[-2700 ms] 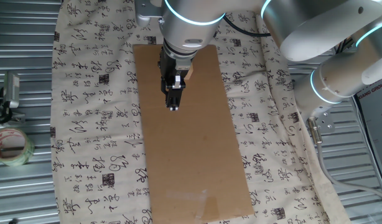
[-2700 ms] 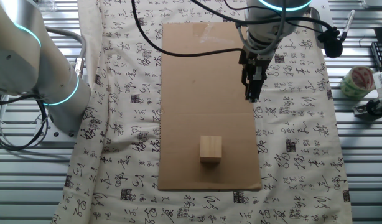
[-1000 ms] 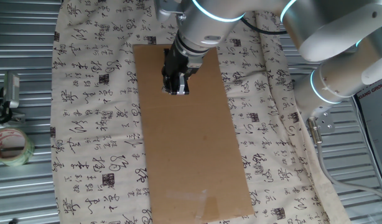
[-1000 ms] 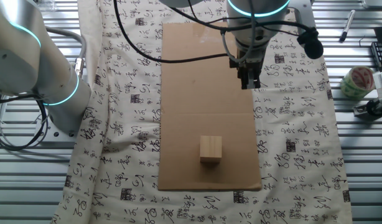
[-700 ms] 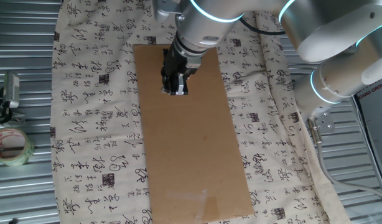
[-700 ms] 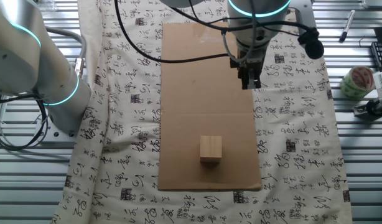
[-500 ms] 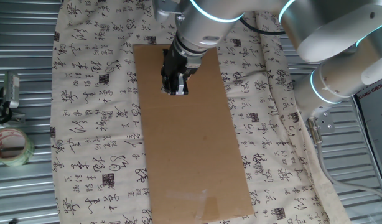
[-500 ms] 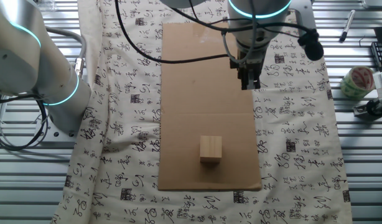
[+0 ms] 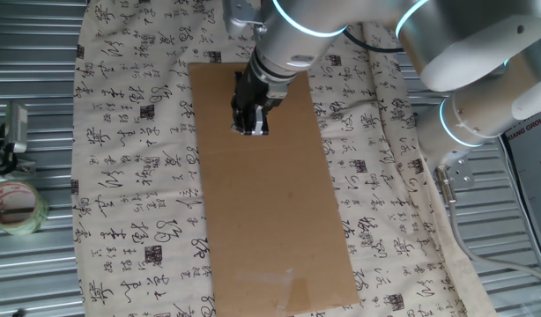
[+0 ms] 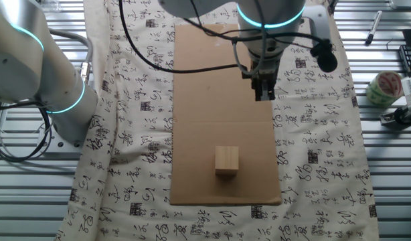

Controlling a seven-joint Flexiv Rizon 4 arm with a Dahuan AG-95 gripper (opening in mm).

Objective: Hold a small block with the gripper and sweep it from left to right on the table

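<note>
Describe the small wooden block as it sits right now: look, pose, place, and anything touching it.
The small block is a pale tan cube that looks like plain wood, lighter than the brown cardboard sheet it rests on. It sits flat and upright near one end of the sheet, between its long edges. Nothing else touches it: the gripper hangs well away, up above the sheet. The arm hides the block in one fixed view.

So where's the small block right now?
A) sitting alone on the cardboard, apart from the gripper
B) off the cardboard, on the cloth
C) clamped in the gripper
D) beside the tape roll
A: the small block rests on the cardboard sheet near one end, while the gripper is well away from it and holds nothing.
</note>
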